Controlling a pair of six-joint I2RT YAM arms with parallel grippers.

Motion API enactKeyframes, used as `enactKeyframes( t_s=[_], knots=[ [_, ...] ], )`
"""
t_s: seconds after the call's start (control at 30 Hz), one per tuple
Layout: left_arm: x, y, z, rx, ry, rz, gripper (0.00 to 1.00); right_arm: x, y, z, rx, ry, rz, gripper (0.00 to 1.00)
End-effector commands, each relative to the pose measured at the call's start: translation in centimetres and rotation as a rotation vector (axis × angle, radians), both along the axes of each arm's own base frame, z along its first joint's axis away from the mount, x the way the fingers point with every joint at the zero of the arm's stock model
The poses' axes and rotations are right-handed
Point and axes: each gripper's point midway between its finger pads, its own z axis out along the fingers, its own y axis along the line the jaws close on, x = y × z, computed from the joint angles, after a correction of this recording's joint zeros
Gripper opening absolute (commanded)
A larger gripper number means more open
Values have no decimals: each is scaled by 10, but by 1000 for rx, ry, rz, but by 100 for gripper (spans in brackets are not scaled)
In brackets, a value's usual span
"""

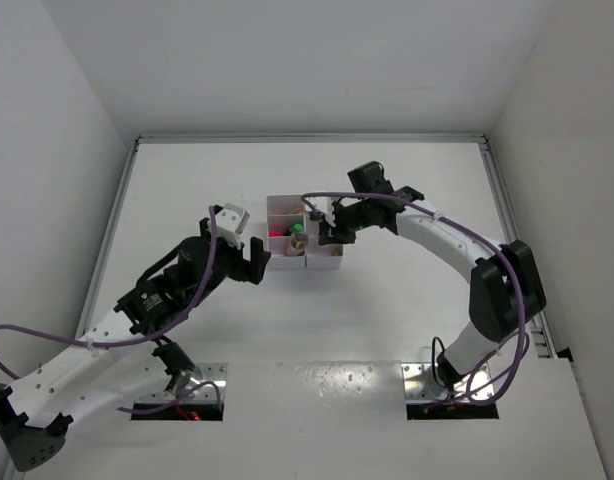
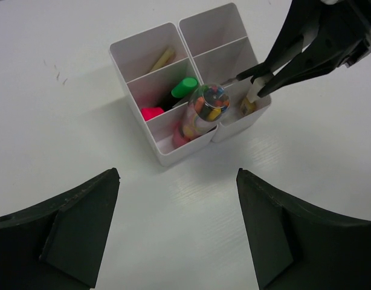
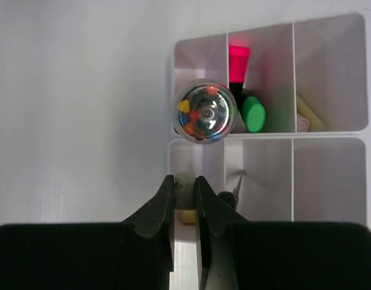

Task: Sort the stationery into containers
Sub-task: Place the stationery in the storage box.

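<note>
Right wrist view: right tool pinches a pale beige eraser over white tray; left tool wide open, empty

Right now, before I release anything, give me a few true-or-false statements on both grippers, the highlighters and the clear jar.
1. The left gripper is open and empty. True.
2. The right gripper is open. False: it is shut on a pale piece at an end compartment of the tray.
3. The green-ended highlighter and the pink-ended highlighter share one compartment. True.
4. The clear jar lies on the table. False: it stands in a tray compartment.
</note>
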Motion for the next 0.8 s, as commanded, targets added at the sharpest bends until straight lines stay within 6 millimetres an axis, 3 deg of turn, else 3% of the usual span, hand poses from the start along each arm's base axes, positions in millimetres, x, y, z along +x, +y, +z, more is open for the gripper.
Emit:
enactKeyframes(
  t_s=[0.0,0.4,0.47,0.5,0.6,0.67,0.7,0.77],
  knots=[
    [6,3,7,-27,-23,32,84,16,10,4,5,-98,-48,0],
    [7,3,4,-21,-16,32,84,19,17,-27,-167,-201,-52,1],
    [7,3,4,-21,-16,32,84,15,22,-31,-191,-217,-36,7],
    [7,3,4,-21,-16,32,84,19,18,-32,-212,-237,-47,17],
    [7,3,4,-21,-16,32,84,18,19,-39,-244,-256,-42,36],
    [7,3,4,-21,-16,32,84,18,19,-38,-250,-275,-46,43],
    [7,3,4,-21,-16,32,84,18,19,-34,-244,-281,-48,53],
    [7,3,4,-21,-16,32,84,19,18,-29,-242,-295,-56,53]
  ],
)
